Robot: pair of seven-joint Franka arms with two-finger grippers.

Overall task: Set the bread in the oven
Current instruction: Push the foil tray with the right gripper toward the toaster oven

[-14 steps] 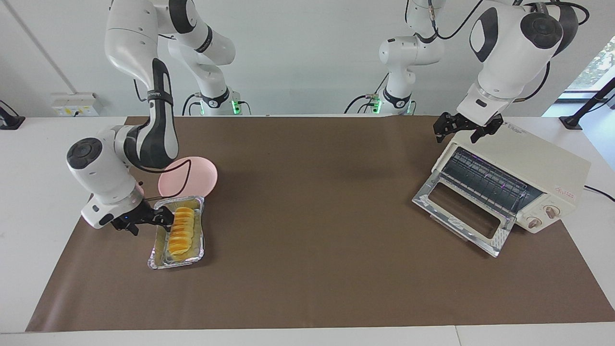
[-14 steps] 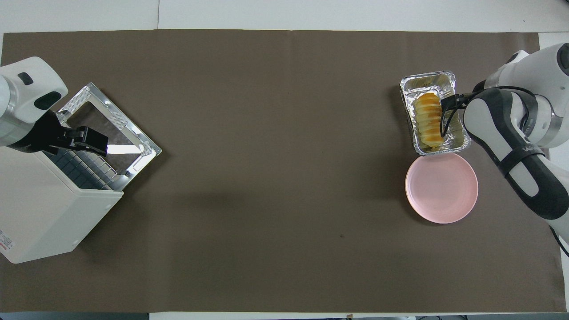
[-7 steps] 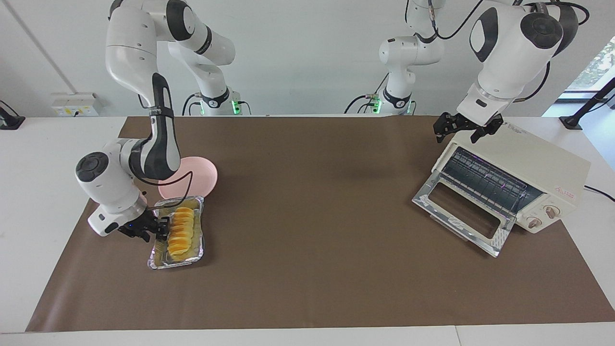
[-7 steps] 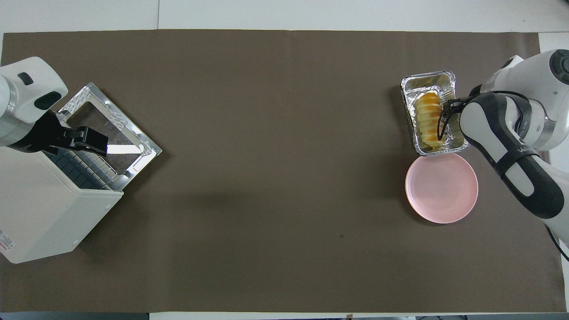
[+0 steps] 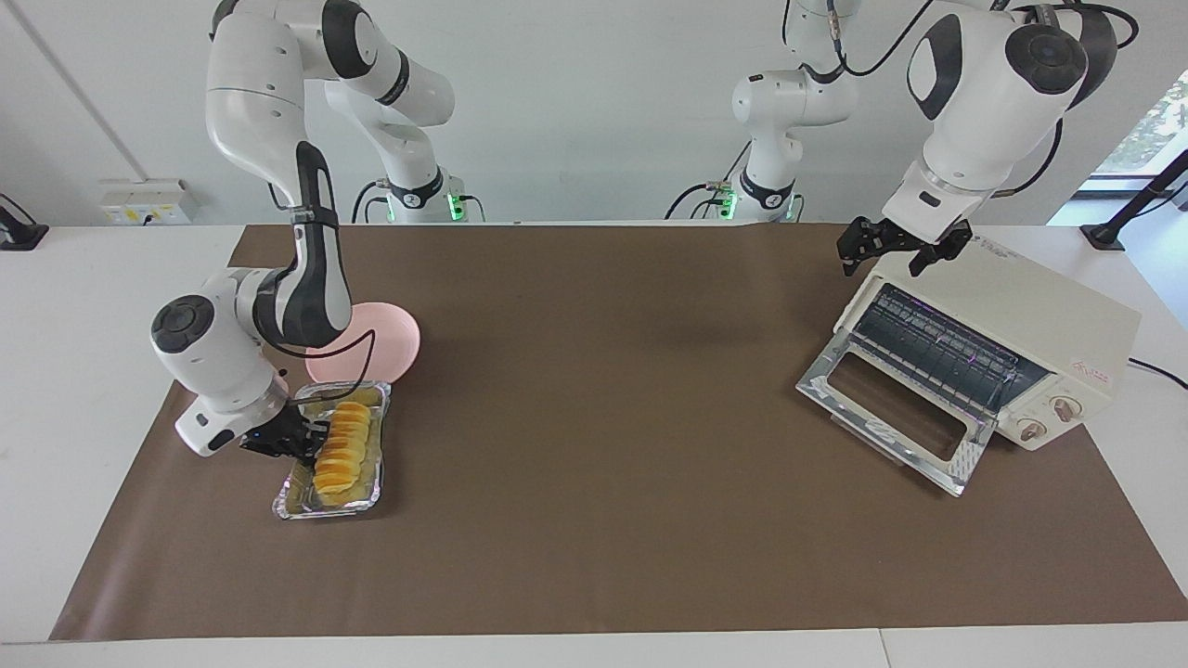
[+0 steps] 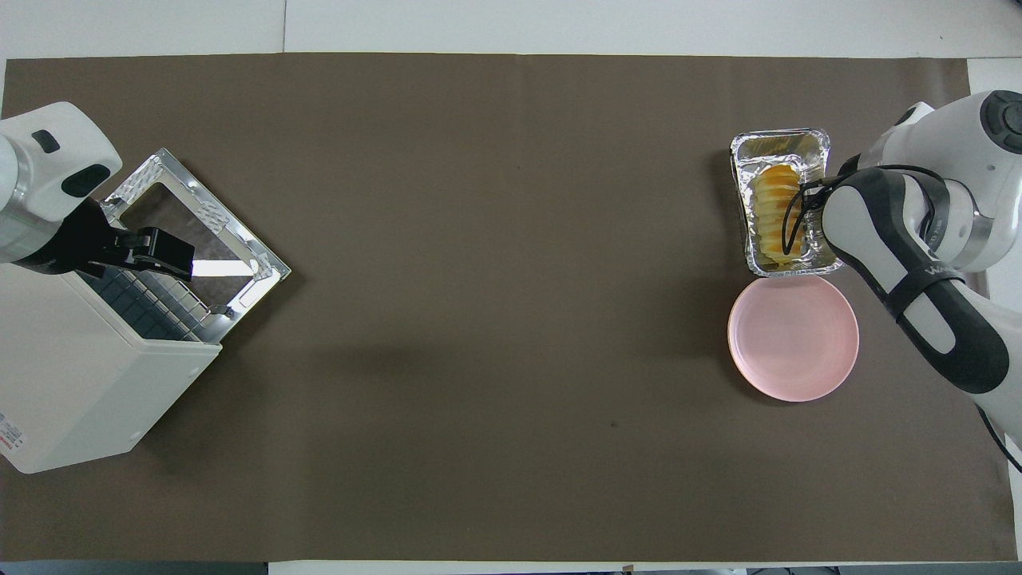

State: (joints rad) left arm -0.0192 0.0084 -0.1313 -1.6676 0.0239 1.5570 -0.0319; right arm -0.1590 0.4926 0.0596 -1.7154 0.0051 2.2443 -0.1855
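the tray (image 5: 290,502), lower left of the facing view, has slid and turned with the bread (image 5: 340,448) as the right gripper (image 5: 299,443) shut at its rim; its grip i cannot tell, so the bread may not come free. the left gripper (image 5: 893,247) waits open over the oven (image 5: 1049,325).

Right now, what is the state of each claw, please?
Left claw: open, holds nothing, over the toaster oven.
Right claw: shut, at the foil tray's rim; whether it holds it cannot be told.

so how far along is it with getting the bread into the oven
Done: the oven door is down. In hand: the right gripper is at the rim of the foil tray, where the bread lies. The left gripper waits over the oven. Left: lift, carry, load.
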